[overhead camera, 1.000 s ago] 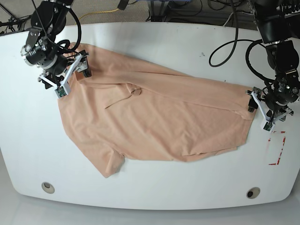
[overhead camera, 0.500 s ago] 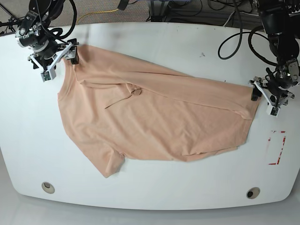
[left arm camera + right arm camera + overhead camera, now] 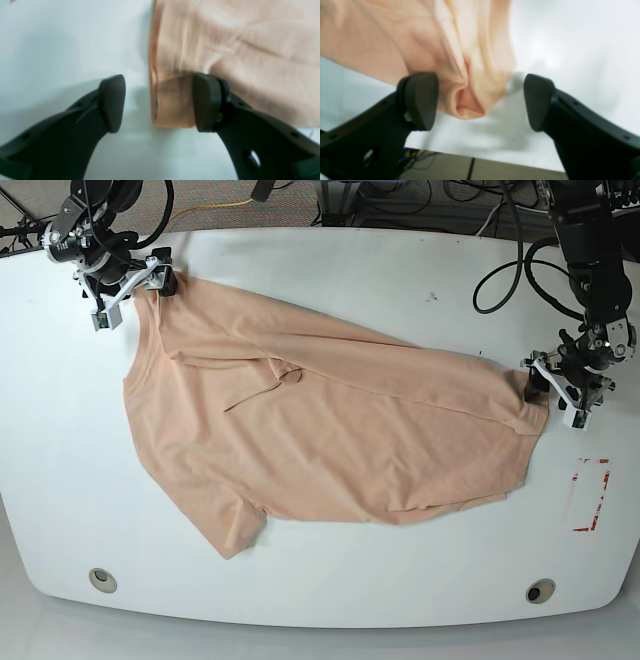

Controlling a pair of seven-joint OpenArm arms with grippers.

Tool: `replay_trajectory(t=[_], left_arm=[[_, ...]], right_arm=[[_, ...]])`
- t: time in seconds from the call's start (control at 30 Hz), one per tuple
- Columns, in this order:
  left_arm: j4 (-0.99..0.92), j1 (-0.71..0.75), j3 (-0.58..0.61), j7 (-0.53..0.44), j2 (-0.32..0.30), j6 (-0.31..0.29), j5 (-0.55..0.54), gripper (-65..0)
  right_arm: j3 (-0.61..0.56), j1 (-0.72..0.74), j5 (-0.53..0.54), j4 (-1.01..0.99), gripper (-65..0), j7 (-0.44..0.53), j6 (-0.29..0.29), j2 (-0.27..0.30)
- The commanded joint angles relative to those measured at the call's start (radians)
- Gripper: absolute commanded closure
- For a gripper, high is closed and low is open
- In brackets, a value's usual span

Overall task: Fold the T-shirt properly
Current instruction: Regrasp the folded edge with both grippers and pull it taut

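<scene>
The peach T-shirt (image 3: 330, 430) lies spread across the white table (image 3: 330, 280), with creases and one sleeve toward the front left. My right gripper (image 3: 132, 292) is at the shirt's far left corner. In the right wrist view it (image 3: 480, 100) stands open, with a bunched fold of the T-shirt (image 3: 470, 105) between its fingers. My left gripper (image 3: 556, 395) is at the shirt's right end. In the left wrist view it (image 3: 160, 100) is open and straddles the T-shirt's corner (image 3: 172, 110), one finger (image 3: 207, 102) over the cloth and the other over bare table.
A red-outlined rectangle (image 3: 590, 495) is marked on the table near the right edge. Two round holes (image 3: 102, 580) (image 3: 540, 591) sit near the front edge. Cables (image 3: 500, 280) trail over the back right. The table's edge and the floor (image 3: 470, 170) show just behind the right gripper.
Both grippers have moved toward the far side of the table, the right one much further, up to the shirt's far left corner. Both stayed open. The shirt barely shifted.
</scene>
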Motion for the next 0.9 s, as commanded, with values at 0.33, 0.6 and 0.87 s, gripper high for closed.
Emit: replay_trajectory(t=[0.33,0.6,0.87], left_arm=[[-0.016,-0.015,0.001,-0.005,-0.018,-0.006,0.001,-0.3],[0.091,0.054,-0.026,0.041,-0.035,-0.006,0.001,0.0],[0.344,0.250,-0.138,0.193,-0.039,-0.007,-0.003,0.0]], right_arm=[[0.000,0.010,0.010,-0.039,-19.2,0.019,-0.001,-0.013],[-0.003,0.003,0.010,-0.047,-1.6,-0.016,-0.001,0.048],[-0.003,-0.057,0.018,0.012,-2.7,-0.062,-0.001,0.146]])
